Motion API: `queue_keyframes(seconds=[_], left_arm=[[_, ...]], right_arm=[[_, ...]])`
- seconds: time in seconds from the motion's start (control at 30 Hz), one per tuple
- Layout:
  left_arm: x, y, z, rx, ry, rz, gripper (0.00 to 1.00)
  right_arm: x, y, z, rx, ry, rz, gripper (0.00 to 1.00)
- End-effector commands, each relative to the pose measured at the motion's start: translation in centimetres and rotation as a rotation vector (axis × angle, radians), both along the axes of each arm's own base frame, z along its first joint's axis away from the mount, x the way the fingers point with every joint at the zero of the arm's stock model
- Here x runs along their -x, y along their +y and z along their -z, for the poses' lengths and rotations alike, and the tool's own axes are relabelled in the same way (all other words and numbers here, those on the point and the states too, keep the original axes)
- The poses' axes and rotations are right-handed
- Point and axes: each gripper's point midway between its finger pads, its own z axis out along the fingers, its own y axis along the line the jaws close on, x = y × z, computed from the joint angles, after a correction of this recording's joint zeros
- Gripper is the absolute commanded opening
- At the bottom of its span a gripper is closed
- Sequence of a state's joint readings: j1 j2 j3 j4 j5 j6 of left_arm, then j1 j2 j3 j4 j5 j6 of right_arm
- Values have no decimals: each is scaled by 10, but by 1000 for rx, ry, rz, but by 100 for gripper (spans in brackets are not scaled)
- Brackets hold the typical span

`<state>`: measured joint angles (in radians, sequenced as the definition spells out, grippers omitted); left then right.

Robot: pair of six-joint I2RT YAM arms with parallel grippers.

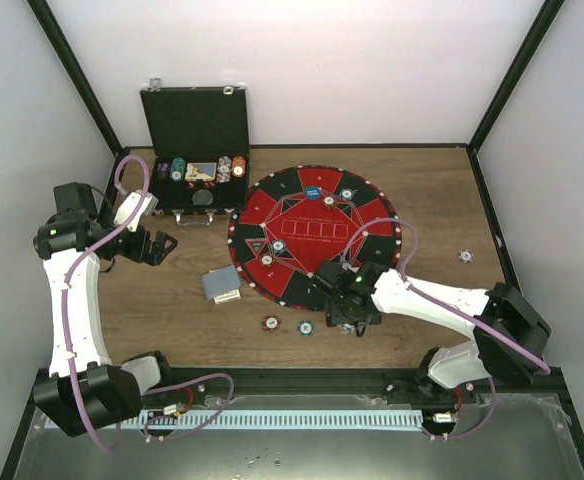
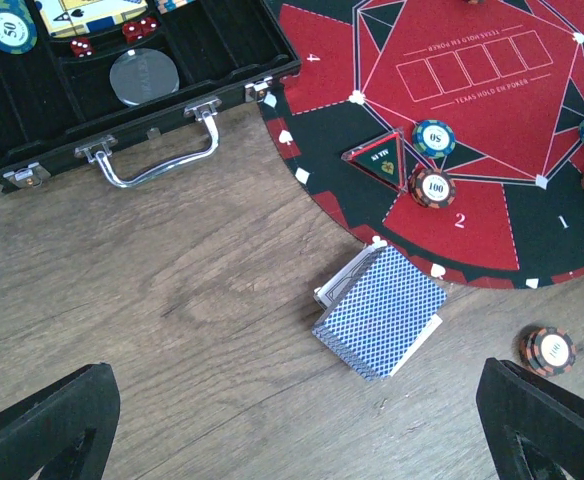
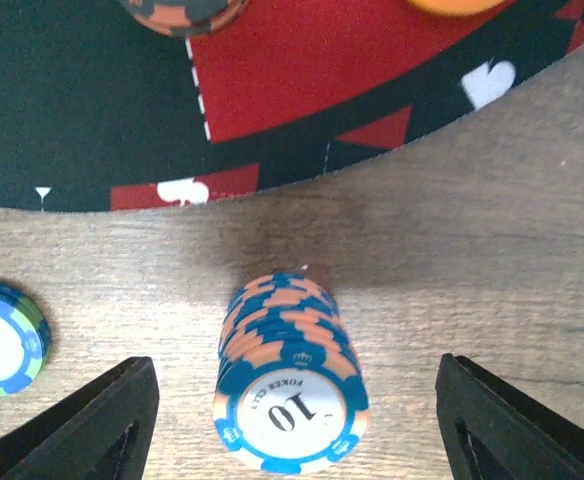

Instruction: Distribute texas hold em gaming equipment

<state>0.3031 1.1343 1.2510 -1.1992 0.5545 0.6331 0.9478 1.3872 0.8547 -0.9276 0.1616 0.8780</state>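
**Stack [image 3: 290,390] free between the right jaws; deck [image 1: 222,285] nearest the left arm**

Top view: the right gripper [image 1: 352,317] hangs low over the table [image 1: 172,320], just off the near edge of the mat [image 1: 317,235]. What lies under it is hidden here. A brown-red chip [image 1: 270,323] and a teal chip [image 1: 305,327] lie on the wood to its left, along the same edge. The deck sits beside the mat's left edge, between that edge and the left gripper [image 1: 162,245], which hovers in front of the open case [image 1: 197,150]. The left arm is plainly the nearer one to the deck.

Left wrist: the fingers stand wide apart and hold nothing. The deck lies face down ahead of them and a little to the right. Its far corner seems to touch the mat's rim, though the angle leaves that unsure. Its long axis slants across the line between the fingers, so I judge the wrist would need a turn before closing on the deck's long sides.

Right wrist: the jaws are apart, each finger well clear of the stack, and they grip nothing. The stack of blue-and-orange chips stands upright on the wood midway between them, near the mat's edge but apart from it. The teal chip lies flat to one side
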Motion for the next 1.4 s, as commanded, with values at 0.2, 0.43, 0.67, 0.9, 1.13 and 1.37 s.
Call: queue_keyframes(seconds=[0.2, 0.43, 0.67, 0.9, 1.13, 1.37], left_arm=[[-1, -1, -8, -6, -29, 13, 100], [0, 0, -7, -7, -24, 10, 100], [0, 0, -9, -10, -30, 11, 100], [0, 0, -8, -15, -29, 10, 100], [1, 0, -8, -14, -29, 10, 100], [2, 0, -6, -12, -25, 12, 100]], right_arm=[[4, 8, 7, -15, 3, 23, 75], [0, 3, 12, 33, -11, 13, 72], [-1, 0, 17, 36, -9, 11, 68], [-2, -5, 22, 33, -5, 20, 63], [-2, -3, 22, 15, -6, 16, 57], [-3, -1, 16, 5, -16, 9, 55]])
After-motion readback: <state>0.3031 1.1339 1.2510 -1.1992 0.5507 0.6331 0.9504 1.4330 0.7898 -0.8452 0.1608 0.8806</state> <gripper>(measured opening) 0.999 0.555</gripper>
